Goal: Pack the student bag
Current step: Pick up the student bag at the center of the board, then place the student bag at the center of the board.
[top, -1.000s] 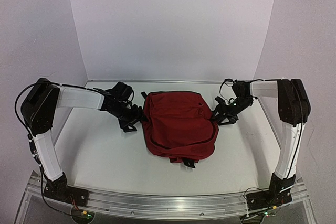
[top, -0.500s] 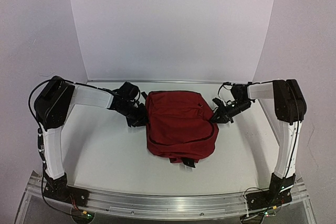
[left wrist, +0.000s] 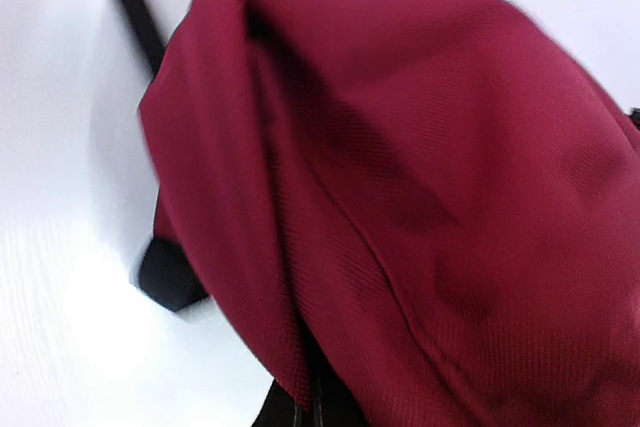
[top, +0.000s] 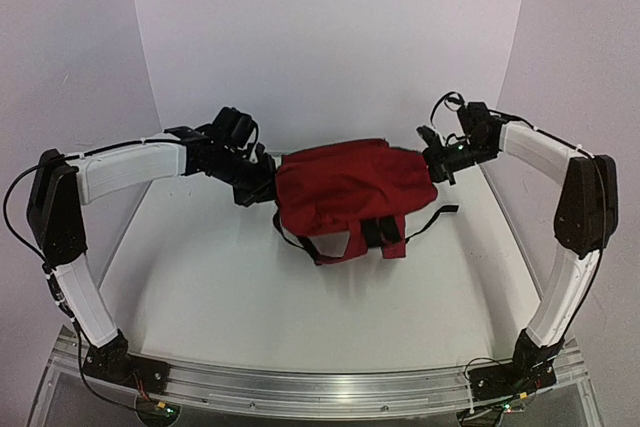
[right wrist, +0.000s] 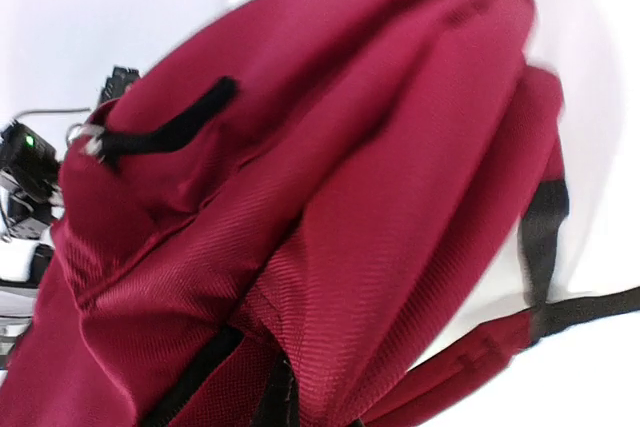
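Where it hangs between the two arms, the student bag [top: 345,187] is stretched sideways above the white table [top: 220,292], toward the back wall, with its black straps [top: 378,231] dangling below. The left gripper [top: 262,185] is pinched tight on the bag's left edge. The right gripper [top: 436,159] is likewise closed on fabric at its right edge. Dark red cloth fills both wrist views.

Lifted: student bag [top: 345,187], newly clamped by left claw [top: 265,187], right claw [top: 438,159]; straps [top: 385,232] dangling.
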Controlling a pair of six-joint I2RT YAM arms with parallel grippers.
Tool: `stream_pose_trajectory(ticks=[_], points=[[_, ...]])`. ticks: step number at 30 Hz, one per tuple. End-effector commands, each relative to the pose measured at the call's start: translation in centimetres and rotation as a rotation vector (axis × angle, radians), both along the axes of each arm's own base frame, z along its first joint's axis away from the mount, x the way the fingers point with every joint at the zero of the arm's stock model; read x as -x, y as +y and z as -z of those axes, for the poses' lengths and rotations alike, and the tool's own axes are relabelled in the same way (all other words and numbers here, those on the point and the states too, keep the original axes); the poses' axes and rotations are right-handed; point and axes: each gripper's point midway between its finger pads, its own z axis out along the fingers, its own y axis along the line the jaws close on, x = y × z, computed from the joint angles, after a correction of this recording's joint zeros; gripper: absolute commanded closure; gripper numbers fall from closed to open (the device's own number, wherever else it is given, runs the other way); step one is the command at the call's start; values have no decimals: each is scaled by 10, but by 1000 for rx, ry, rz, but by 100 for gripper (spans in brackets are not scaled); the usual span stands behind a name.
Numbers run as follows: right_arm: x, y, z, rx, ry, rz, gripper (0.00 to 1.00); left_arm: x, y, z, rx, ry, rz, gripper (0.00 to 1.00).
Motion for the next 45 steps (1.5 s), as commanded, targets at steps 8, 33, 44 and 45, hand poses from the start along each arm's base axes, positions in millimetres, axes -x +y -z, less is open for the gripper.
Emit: stream_pose_trajectory(ticks=[8, 33, 44, 45], points=[[-104, 24, -196, -274, -604, 94, 100, -136, 34, -194, 84, -641, -122, 100], [64, 41, 143, 159, -94, -153, 64, -25, 63, 84, -60, -28, -26, 97], [63, 16, 58, 225, -251, -169, 6, 29, 104, 31, -155, -48, -69, 4], [56, 12, 47, 234, -276, -149, 3, 30, 108, 22, -174, -58, -69, 1]])
